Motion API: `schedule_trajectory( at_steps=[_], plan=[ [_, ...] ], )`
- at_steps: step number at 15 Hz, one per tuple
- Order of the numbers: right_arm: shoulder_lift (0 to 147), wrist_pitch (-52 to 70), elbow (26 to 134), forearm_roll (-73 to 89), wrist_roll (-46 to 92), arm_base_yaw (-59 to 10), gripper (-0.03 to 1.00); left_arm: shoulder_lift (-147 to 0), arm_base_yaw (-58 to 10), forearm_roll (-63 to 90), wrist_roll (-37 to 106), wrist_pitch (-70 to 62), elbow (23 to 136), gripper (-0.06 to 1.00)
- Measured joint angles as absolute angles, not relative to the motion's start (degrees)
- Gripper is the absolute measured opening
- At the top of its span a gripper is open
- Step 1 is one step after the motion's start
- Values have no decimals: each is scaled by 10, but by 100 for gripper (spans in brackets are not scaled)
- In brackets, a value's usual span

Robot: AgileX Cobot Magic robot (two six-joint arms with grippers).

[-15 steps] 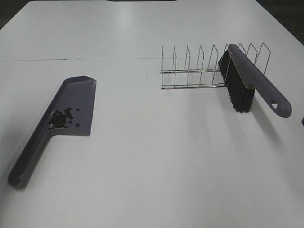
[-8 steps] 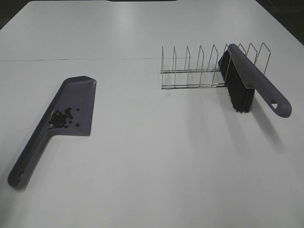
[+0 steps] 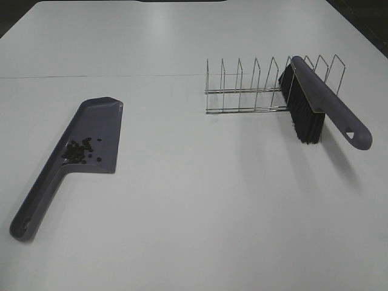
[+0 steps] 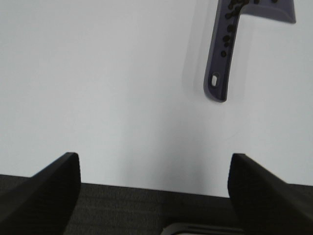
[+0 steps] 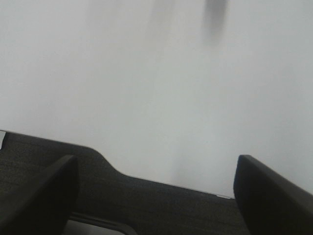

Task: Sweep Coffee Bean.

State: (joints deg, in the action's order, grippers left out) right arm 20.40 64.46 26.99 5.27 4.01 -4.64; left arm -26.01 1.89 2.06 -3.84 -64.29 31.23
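The coffee beans (image 3: 77,151) lie in a small dark cluster inside the purple dustpan (image 3: 97,130), near where its handle (image 3: 33,203) begins, on the left of the white table. The dustpan handle (image 4: 218,73) and some beans (image 4: 230,27) also show in the left wrist view. The purple brush (image 3: 327,106) with black bristles (image 3: 303,118) leans in the wire rack (image 3: 254,88) at the back right. My left gripper (image 4: 154,183) is open and empty near the table's front edge. My right gripper (image 5: 154,188) is open and empty over the front edge. Neither gripper shows in the exterior high view.
The white table (image 3: 200,200) spreads wide around the dustpan and the rack. A thin seam line (image 3: 91,76) runs across the back. The table's dark front edge (image 5: 161,196) lies under the right gripper.
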Motion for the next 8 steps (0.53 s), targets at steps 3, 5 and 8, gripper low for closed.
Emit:
schedule_trajectory(
  at_steps=[3, 5, 8],
  plan=[
    [172, 646, 270, 51, 40, -46, 76, -172, 19, 21, -38, -639, 309, 76],
    [140, 648, 270, 51, 41, -46, 76, -104, 19, 21, -38, -624, 299, 76],
    [71, 648, 270, 51, 41, -46, 76, -21, 19, 23, -38, -621, 299, 76]
  ],
)
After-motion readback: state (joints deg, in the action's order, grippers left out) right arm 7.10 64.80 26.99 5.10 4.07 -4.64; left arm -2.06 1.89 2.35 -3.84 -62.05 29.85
